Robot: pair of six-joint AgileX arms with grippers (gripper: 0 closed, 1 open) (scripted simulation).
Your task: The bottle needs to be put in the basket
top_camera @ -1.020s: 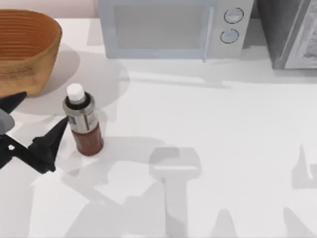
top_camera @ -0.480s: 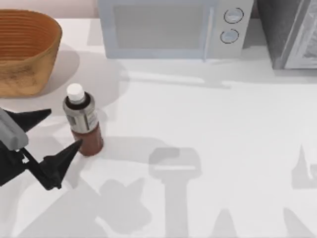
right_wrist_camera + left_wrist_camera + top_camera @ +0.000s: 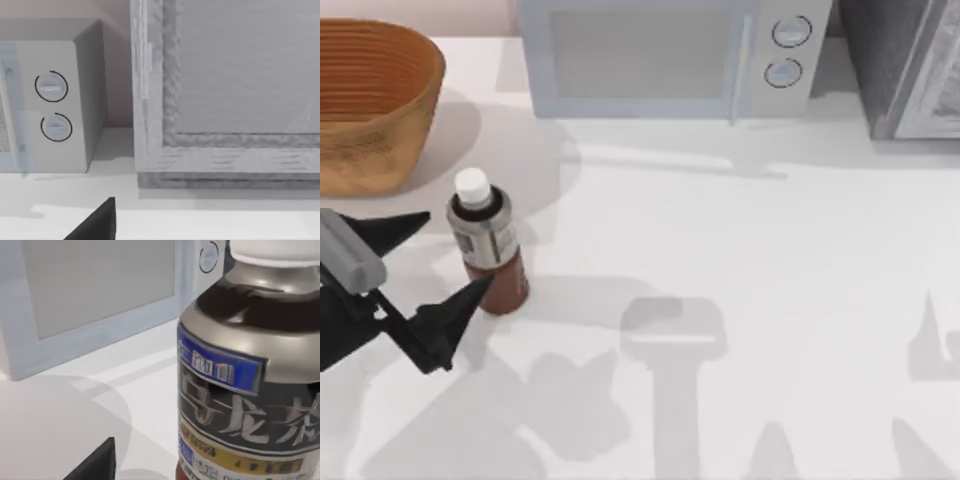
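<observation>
Two task items stand on the white worktop (image 3: 750,260), both at its left side.

Item 1: bottle (image 3: 488,243). Small, upright, white round cap, dark neck, grey-silver label with a blue band, reddish-brown contents below. It stands apart from the basket, nearer the front edge. In the left wrist view the bottle (image 3: 250,370) looms close, label lettering facing the camera.

Item 2: basket (image 3: 370,105). Large, round, woven, orange-brown, ribbed rings inside, sides flaring outward. It sits at the far left corner, partly cut by the frame edge.

Item 3: left claw (image 3: 448,255). Dark, low over the worktop at the left edge, fingers spread wide. One fingertip (image 3: 415,220) lies beside the label on the basket side; the other fingertip (image 3: 475,292) reaches the base of the bottle and appears to touch or nearly touch it, though contact cannot be confirmed from above. The bottle stands just at the mouth of the spread fingers, not pinched.

Item 4: microwave (image 3: 665,55). Pale, two round dials, at the back centre.

Item 5: grey cabinet (image 3: 910,65), back right corner, beside the microwave.

Item 6: right claw. One dark fingertip (image 3: 97,222) shows in the right wrist view; fingers' state cannot be told.
</observation>
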